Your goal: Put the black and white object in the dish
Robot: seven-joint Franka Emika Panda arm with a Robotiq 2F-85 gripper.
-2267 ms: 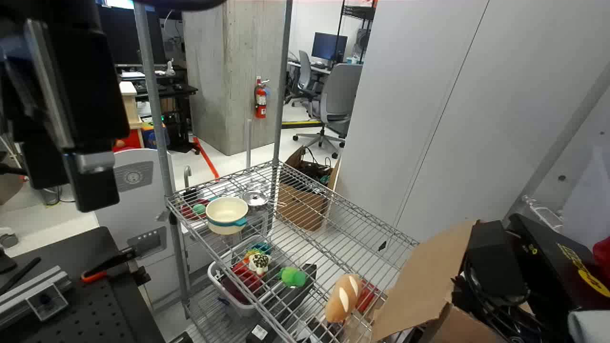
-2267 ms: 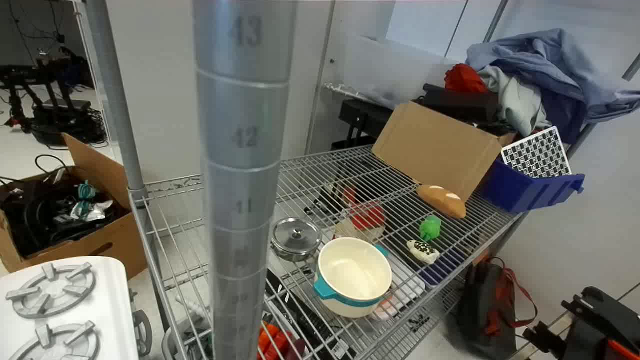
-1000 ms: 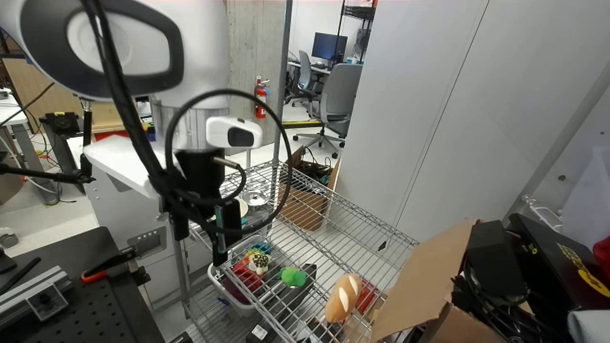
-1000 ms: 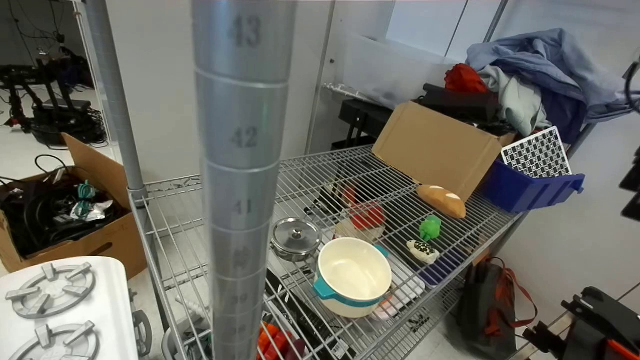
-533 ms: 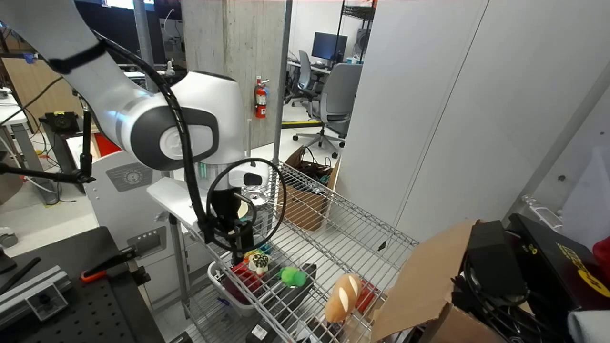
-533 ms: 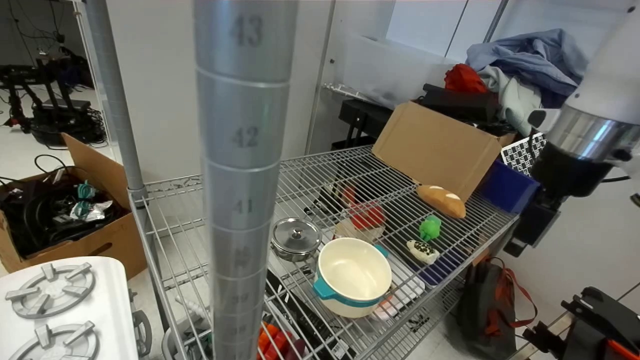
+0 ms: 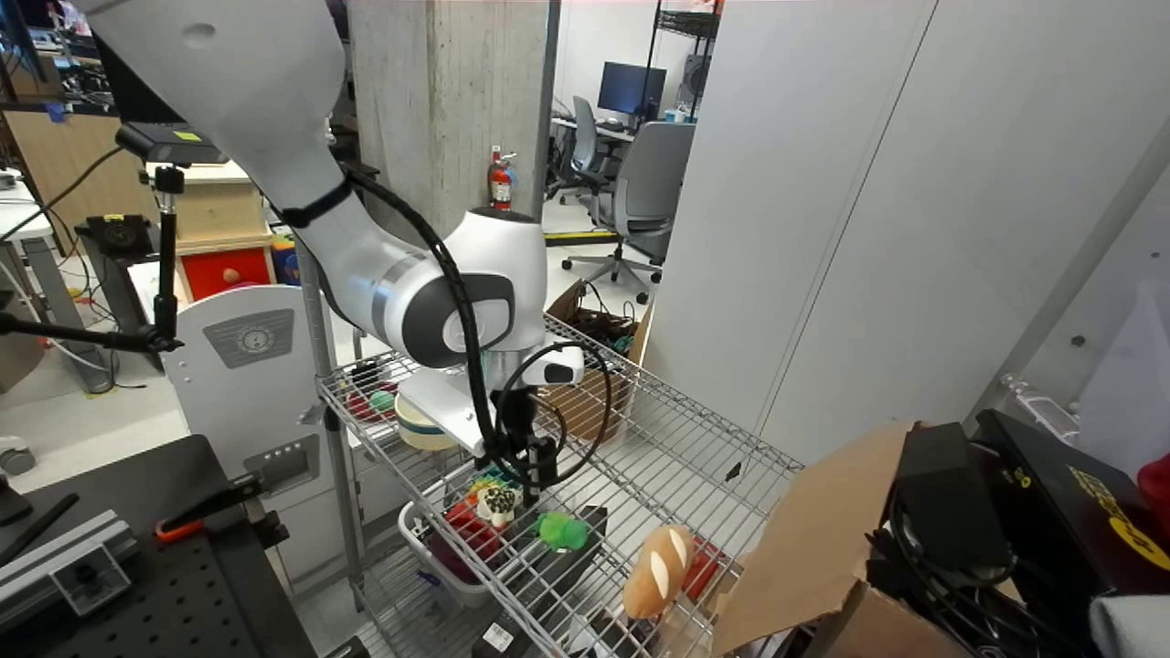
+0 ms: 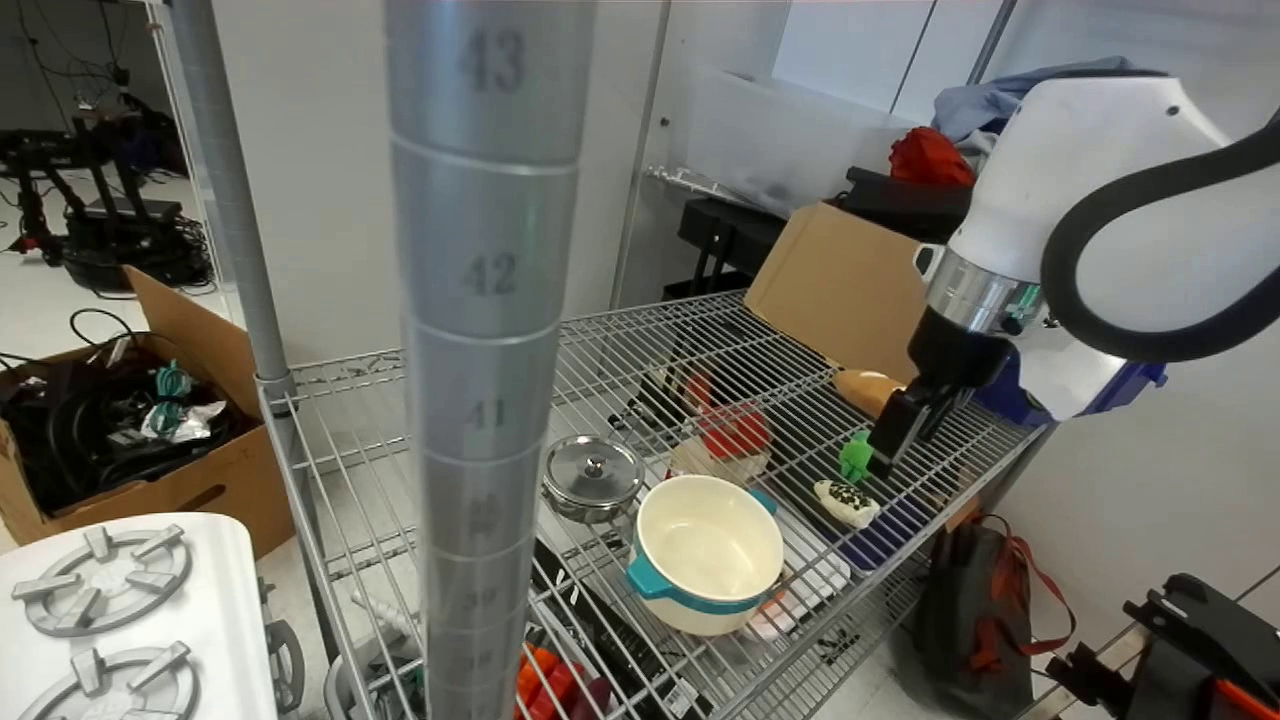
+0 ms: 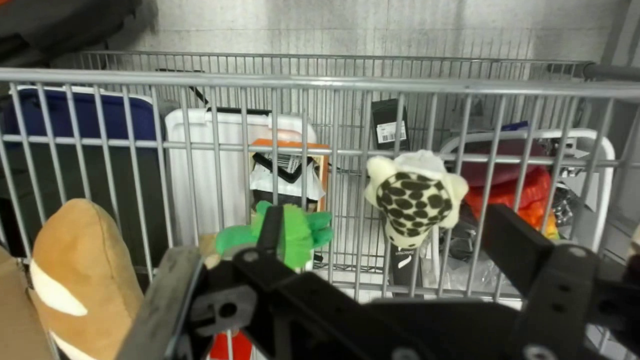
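In an exterior view, your arm (image 7: 361, 259) slants down from the upper left over the wire tabletop (image 7: 695, 411), and the gripper (image 7: 532, 492) at its end points down; from here you cannot tell how its jaws stand. You see the black and white object (image 7: 497, 504), a pale plush with dark spots, just beside the gripper's tip, with the green toy (image 7: 560, 531) near it and the toy loaf (image 7: 658, 571) farther along. Your arm partly hides the dish (image 7: 422, 437).

In an exterior view, the dish shows in full, upright on the tabletop, cream inside and teal-handled, beside a lidded steel pot (image 8: 593, 480). The black and white object lies near the dish but apart from it. Your gripper reaches in tilted from the right side of the view, partly covering the green toy and the toy loaf; its tip is near the black and white object, and you cannot tell whether they touch.

In the wrist view, your gripper has its fingers (image 9: 515, 235) spread well apart; the black and white object shows in the gap, resting on the tabletop's bars beyond the tips. The green toy sits partly behind a finger, and the toy loaf lies toward the left edge. Below the bars you see a white-rimmed bin (image 9: 604, 200).
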